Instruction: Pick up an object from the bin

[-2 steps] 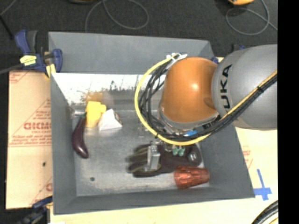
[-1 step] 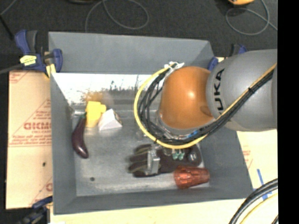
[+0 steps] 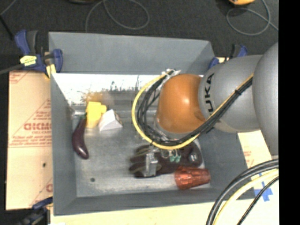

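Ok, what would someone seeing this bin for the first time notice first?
First the arm's big orange rounded wrist cover, right of centre in the grey metal bin, with the end effector below it over a dark brown crumpled object near the bin's lower wall. Next the bright yellow plastic block beside a white wedge-shaped piece at upper left, and the dark purple aubergine-shaped toy by the left wall.

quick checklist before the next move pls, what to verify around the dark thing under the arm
1. end effector above the dark brown object: ok
2. grasp on it: cannot tell
3. red-brown object close beside the target: not ok
4. purple eggplant, yellow block, white wedge apart at left: ok
5. end effector away from the bin walls: ok
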`<action>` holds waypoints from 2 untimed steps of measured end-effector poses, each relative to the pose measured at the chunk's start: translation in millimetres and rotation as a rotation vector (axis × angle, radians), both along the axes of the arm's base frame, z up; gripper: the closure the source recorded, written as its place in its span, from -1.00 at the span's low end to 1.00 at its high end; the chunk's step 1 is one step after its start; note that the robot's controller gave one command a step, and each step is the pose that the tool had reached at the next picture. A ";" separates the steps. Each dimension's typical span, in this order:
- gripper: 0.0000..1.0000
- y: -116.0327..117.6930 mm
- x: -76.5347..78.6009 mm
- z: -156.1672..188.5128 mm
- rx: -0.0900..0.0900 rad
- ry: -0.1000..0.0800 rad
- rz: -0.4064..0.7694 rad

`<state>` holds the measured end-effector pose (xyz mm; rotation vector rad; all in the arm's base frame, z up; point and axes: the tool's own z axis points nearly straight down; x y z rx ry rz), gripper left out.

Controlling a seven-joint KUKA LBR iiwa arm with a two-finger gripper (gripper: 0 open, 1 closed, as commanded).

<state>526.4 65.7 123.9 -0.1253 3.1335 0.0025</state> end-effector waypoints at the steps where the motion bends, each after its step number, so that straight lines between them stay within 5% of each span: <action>1: -1.00 -4.3 2.2 -15.4 0.001 0.000 -0.020; 2: -1.00 -27.6 -26.6 -5.5 -0.001 0.004 0.017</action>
